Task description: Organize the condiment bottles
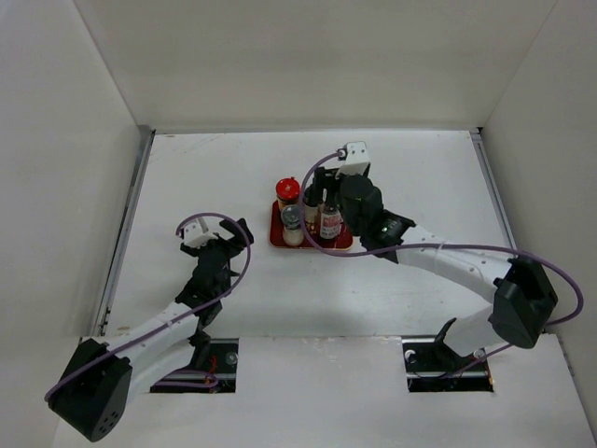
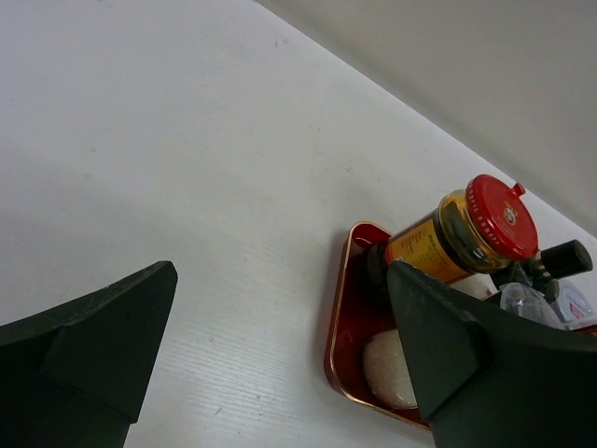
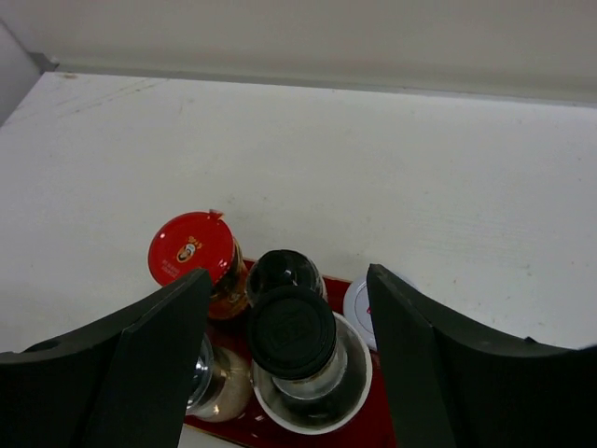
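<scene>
The condiment bottles stand together on a flat red tray. They are the red-capped jar, the grey-lidded shaker, the small dark bottle and the tall clear bottle. My right gripper hovers over the tray. In the right wrist view it is open, its fingers either side of the tall bottle's black cap, apart from it. The pale-lidded jar shows behind. My left gripper is open and empty, left of the tray.
In the left wrist view the open gripper faces bare table, with the tray's corner and the red-capped jar to the right. White walls enclose the table on three sides.
</scene>
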